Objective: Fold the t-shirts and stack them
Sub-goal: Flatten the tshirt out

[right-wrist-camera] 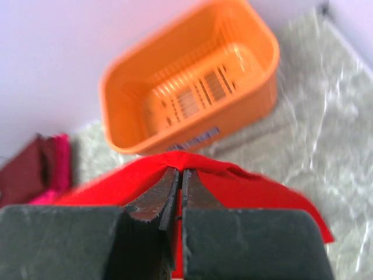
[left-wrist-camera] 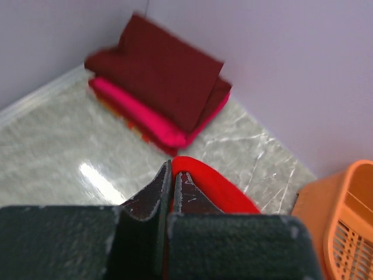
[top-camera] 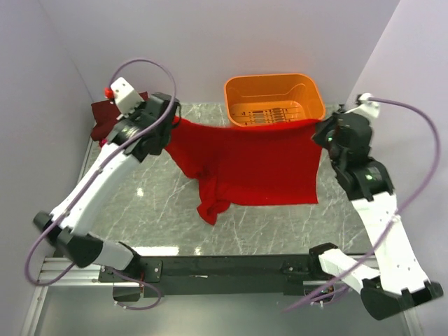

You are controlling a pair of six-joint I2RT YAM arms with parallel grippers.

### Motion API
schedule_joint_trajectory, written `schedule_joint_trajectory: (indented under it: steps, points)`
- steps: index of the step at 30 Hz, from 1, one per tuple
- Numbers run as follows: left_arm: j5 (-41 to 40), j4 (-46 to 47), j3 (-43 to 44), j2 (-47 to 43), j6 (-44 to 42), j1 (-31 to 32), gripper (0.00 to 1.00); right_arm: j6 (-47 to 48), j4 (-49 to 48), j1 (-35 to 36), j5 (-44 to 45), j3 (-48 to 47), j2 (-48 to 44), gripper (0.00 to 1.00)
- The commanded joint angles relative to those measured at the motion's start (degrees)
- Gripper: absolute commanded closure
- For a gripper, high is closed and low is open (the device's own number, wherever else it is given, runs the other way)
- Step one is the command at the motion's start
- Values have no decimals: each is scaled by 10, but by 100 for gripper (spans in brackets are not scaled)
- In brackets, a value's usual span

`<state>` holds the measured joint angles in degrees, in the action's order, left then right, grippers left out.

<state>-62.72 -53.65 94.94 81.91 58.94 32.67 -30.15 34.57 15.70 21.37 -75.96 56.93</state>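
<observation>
Left gripper (top-camera: 170, 124) is clamped on one far corner of the red t-shirt (top-camera: 245, 161), and right gripper (top-camera: 323, 133) is clamped on the other. The cloth is stretched between them, its lower part draped on the table (top-camera: 154, 217). The fold will likely go best if both arms move level, with even tension. The left wrist view shows the folded maroon t-shirt (left-wrist-camera: 163, 76) lying on the pink t-shirt (left-wrist-camera: 145, 116); the top view hides most of the pink one.

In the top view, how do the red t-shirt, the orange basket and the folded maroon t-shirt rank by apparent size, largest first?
1. red t-shirt, spread wide.
2. orange basket.
3. maroon t-shirt, folded; the left arm hides part of it, so its rank below the basket is less sure.
</observation>
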Motion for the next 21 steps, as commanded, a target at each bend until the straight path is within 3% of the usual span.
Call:
schedule_joint_trajectory:
  steps: [1,6,12,16,21]
  points:
    - [-49,78,32,-81,-172,12,99,46,16,-5,8,-66,-44,100]
    - [110,287,-15,-232,-355,22,99,64,59,-5,-31,-156,-82,100]
    - [248,291,58,-323,-429,22,99,76,87,-5,-153,-254,-127,100]
    - [392,252,132,-336,-464,22,99,70,74,-5,-197,-278,-162,100]
    - [429,253,191,-329,-488,19,99,81,86,-5,-198,-334,-154,100]
